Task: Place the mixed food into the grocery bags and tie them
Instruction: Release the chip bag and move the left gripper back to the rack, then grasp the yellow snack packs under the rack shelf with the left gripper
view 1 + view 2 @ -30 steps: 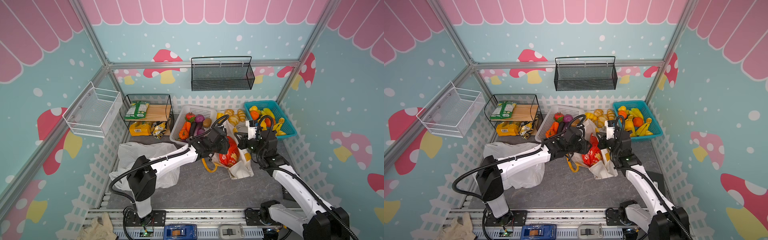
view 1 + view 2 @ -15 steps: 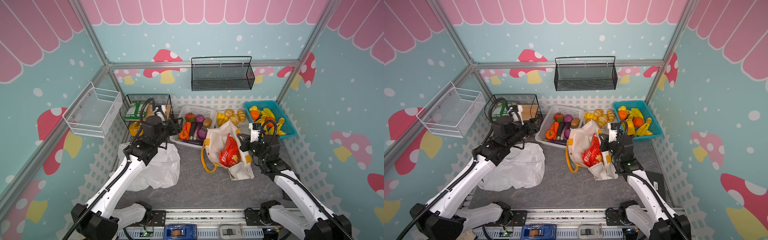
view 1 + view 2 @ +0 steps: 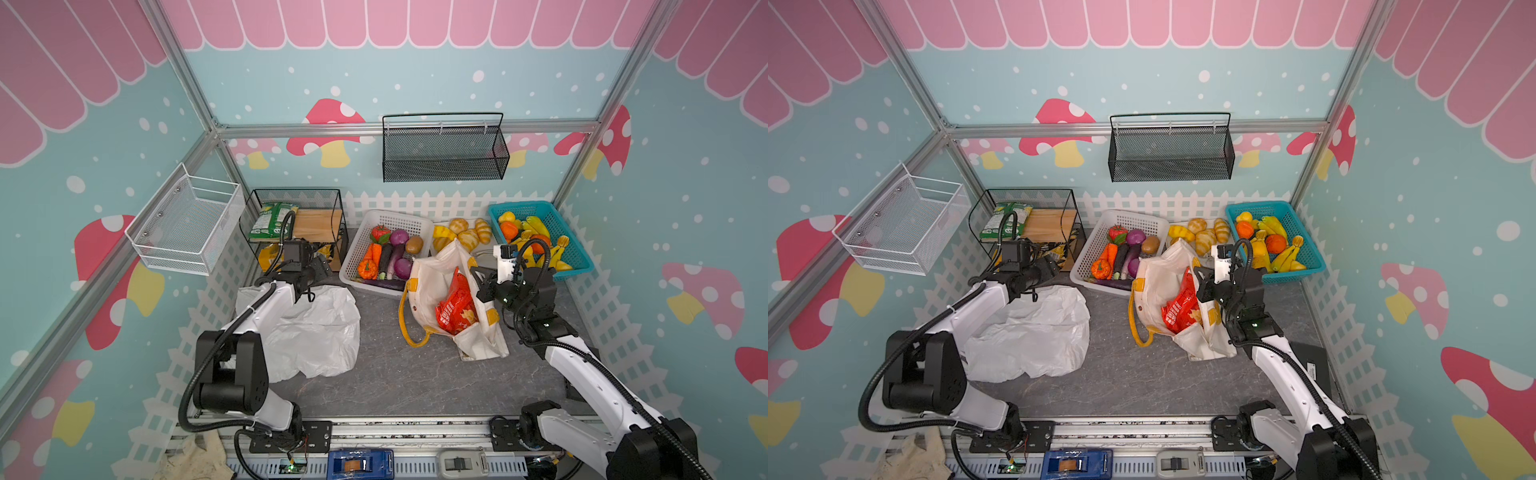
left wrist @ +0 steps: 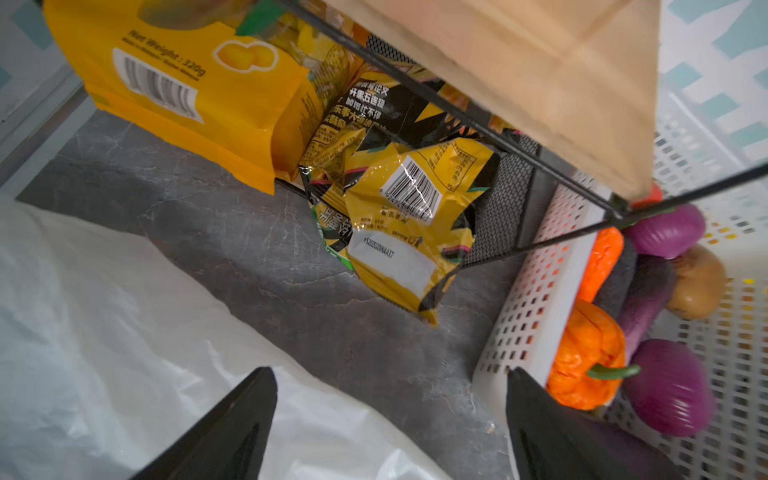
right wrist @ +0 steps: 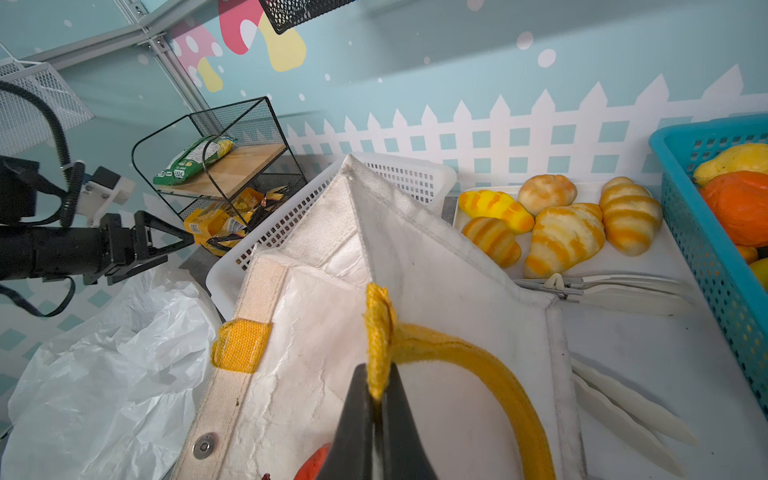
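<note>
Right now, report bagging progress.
Done: glossy red crisp packet in cream canvas tote. In hand: right gripper pinches its yellow handle; open left gripper faces the yellow-and-dark snack packet. Left: that packet, round toy fruits in teal basket, tying tote and white plastic bag.

Aubergines (image 3: pixel 385 258), onions (image 3: pixel 400 237) and carrots (image 3: pixel 376 251) are held in a white perforated basket (image 3: pixel 409 217) on the worktop (image 3: pixel 415 374). A green snack packet is laid on the wire rack's (image 3: pixel 296 190) wooden shelf (image 3: pixel 318 224). Striped bread rolls (image 5: pixel 561 239) are gathered on a white tray (image 5: pixel 644 345).

A red packet (image 3: pixel 455 307) is lodged in the open cream tote (image 3: pixel 428 286); the white bag (image 3: pixel 316 328) is crumpled to its left, a yellow-dark packet (image 4: pixel 407 224) propped near it.
</note>
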You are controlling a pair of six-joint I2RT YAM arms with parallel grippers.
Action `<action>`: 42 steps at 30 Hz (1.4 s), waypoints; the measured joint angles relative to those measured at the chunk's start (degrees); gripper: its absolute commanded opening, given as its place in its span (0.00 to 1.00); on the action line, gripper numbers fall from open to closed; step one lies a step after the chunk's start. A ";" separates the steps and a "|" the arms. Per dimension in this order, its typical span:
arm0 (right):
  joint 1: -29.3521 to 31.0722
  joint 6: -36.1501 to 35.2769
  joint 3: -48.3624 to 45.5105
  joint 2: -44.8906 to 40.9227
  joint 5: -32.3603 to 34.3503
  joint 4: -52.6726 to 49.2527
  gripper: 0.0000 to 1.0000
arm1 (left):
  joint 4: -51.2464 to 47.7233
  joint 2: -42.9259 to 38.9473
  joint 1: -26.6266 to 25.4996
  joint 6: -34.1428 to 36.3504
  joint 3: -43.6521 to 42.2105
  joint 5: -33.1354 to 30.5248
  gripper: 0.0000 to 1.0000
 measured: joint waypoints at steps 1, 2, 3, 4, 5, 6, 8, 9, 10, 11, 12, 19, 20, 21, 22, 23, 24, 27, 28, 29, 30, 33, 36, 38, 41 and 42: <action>0.00 -0.07 0.00 0.00 0.00 0.00 0.00 | 0.04 1.73 -0.02 0.79 1.29 -0.04 0.90; 0.00 -0.20 0.00 0.00 0.00 -0.02 0.00 | 0.02 3.15 -0.02 1.64 2.40 -0.11 0.89; 0.00 -0.26 0.00 0.02 0.00 0.00 0.00 | -0.04 4.31 -0.04 2.25 3.39 -0.28 0.89; 0.00 -0.37 0.00 0.02 0.00 0.00 0.00 | -0.11 5.46 -0.04 3.02 4.42 -0.55 0.88; 0.00 -0.42 0.00 0.07 0.00 0.00 0.00 | -0.24 6.56 -0.09 3.61 5.42 -0.96 0.86; 0.00 -0.42 0.00 0.13 -0.02 0.04 0.00 | -0.46 7.34 -0.17 4.11 6.21 -1.31 0.83; 0.00 -0.42 0.00 0.50 -0.13 0.26 0.00 | -1.01 9.35 -0.39 5.38 8.09 -2.23 0.76; 0.00 -0.44 0.00 0.72 -0.20 0.42 0.00 | -1.27 10.19 -0.52 5.95 8.85 -2.58 0.72; 0.00 -0.42 0.00 1.03 -0.33 0.61 0.00 | -1.49 11.06 -0.70 6.49 9.62 -2.97 0.69; 0.00 -0.42 0.00 1.27 -0.39 0.81 0.00 | -1.77 11.91 -0.85 6.84 10.32 -3.23 0.64; 0.00 -0.42 0.00 1.46 -0.44 0.94 0.00 | -2.10 12.68 -1.01 7.23 10.95 -3.39 0.61; 0.00 -0.42 0.00 1.84 -0.90 1.25 0.00 | -3.61 16.15 -1.81 8.72 13.55 -3.85 0.39; 0.00 -0.42 0.00 1.84 -0.90 1.25 0.00 | -3.72 16.26 -1.86 8.90 13.57 -4.11 0.35; 0.00 -0.42 0.00 1.84 -0.90 1.25 0.00 | -3.85 16.26 -1.88 9.03 13.57 -4.35 0.31; 0.00 -0.42 0.00 1.84 -0.90 1.25 0.00 | -3.91 16.26 -1.88 9.18 13.57 -4.72 0.28; 0.00 -0.42 0.00 1.84 -0.92 1.25 0.00 | -3.93 16.26 -1.88 9.27 13.57 -5.05 0.25; 0.00 -0.42 0.00 1.84 -0.94 1.25 0.00 | -3.98 16.26 -1.88 9.29 13.57 -5.40 0.22; 0.00 -0.42 0.00 1.84 -1.20 1.25 0.00 | -4.11 16.09 -1.88 9.46 13.57 -6.51 0.07; 0.00 -0.42 0.02 1.84 -1.29 1.25 0.00 | -4.17 15.85 -1.88 9.55 13.55 -6.93 0.01; 0.00 -0.42 0.02 1.84 -1.33 1.25 0.00 | -4.20 15.56 -1.88 9.44 13.53 -7.30 0.00; 0.00 -0.42 0.02 1.84 -1.36 1.25 0.00 | -4.17 15.04 -1.90 9.42 13.35 -7.67 0.00; 0.00 -0.42 0.02 1.84 -1.44 1.22 0.00 | -4.11 12.44 -2.05 9.40 12.20 -8.74 0.00; 0.00 -0.42 0.02 1.84 -1.44 1.22 0.00 | -4.09 9.14 -2.49 9.22 10.97 -9.44 0.00; 0.00 -0.39 0.02 1.84 -1.44 1.22 0.00 | -4.09 7.10 -3.19 9.22 10.69 -10.08 0.00; 0.00 -0.39 0.02 1.84 -1.46 1.22 0.00 | -4.39 4.57 -4.90 9.25 10.58 -11.98 0.00; 0.00 -0.39 0.02 1.84 -1.46 1.22 0.00 | -4.72 3.87 -5.57 9.29 10.58 -13.09 0.00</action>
